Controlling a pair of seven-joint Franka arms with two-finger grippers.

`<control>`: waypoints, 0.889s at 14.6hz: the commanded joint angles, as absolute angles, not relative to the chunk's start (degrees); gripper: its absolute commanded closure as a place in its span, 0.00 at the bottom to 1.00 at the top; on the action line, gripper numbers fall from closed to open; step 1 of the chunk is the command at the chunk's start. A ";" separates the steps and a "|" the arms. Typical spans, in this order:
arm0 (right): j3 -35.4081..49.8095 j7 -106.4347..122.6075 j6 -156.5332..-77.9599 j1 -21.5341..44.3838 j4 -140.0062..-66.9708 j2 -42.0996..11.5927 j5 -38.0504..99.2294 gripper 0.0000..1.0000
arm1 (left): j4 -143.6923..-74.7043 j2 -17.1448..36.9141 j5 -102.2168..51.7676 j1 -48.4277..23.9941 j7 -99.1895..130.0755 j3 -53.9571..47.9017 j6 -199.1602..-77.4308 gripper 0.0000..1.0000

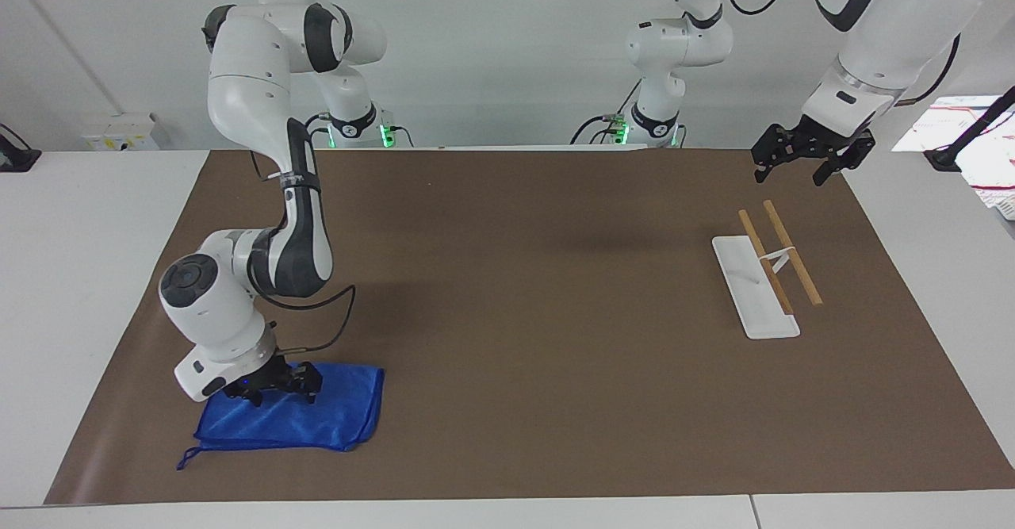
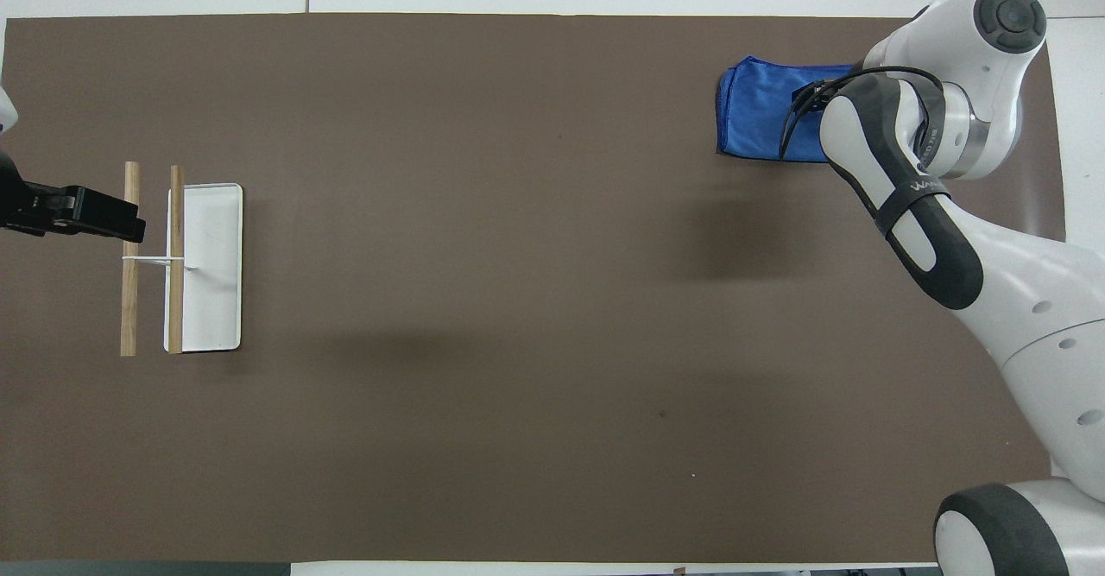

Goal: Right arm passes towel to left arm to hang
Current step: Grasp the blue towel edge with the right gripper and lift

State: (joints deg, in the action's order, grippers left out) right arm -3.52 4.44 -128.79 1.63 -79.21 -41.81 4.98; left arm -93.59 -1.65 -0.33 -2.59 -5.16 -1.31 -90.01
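The blue towel (image 1: 317,418) lies folded flat on the brown mat, at the right arm's end of the table and far from the robots. Its loop string (image 1: 186,459) trails off one corner. My right gripper (image 1: 281,392), with its blue light, is low over the towel's robot-side edge. Its fingers are spread and their tips are at the cloth. In the overhead view the right arm covers that gripper and part of the towel (image 2: 760,118). My left gripper (image 1: 793,170) hangs open and empty in the air over the mat's edge by the rack, waiting. It also shows in the overhead view (image 2: 121,222).
A hanging rack with a white base (image 1: 753,299) and two wooden rods (image 1: 793,255) stands at the left arm's end of the table, also in the overhead view (image 2: 207,300). A brown mat (image 1: 539,315) covers the table.
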 commanded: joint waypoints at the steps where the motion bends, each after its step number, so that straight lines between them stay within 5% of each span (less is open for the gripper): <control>1: -2.99 5.63 -130.08 1.14 -80.59 -41.48 4.31 0.02 | -94.57 -2.81 -0.88 -2.46 -5.19 -1.05 -89.82 0.00; 9: -2.99 5.80 -131.39 0.79 -81.39 -42.80 4.39 0.35 | -94.57 -2.81 -0.88 -2.55 -5.27 -1.05 -89.82 0.00; 11: -2.99 5.80 -133.85 0.79 -83.05 -42.89 4.39 0.57 | -94.57 -2.81 -0.88 -2.55 -5.27 -1.05 -89.82 0.00; 13: -2.99 5.89 -133.34 0.70 -82.88 -42.89 4.39 0.89 | -94.57 -2.81 -0.88 -2.46 -5.27 -1.05 -89.82 0.00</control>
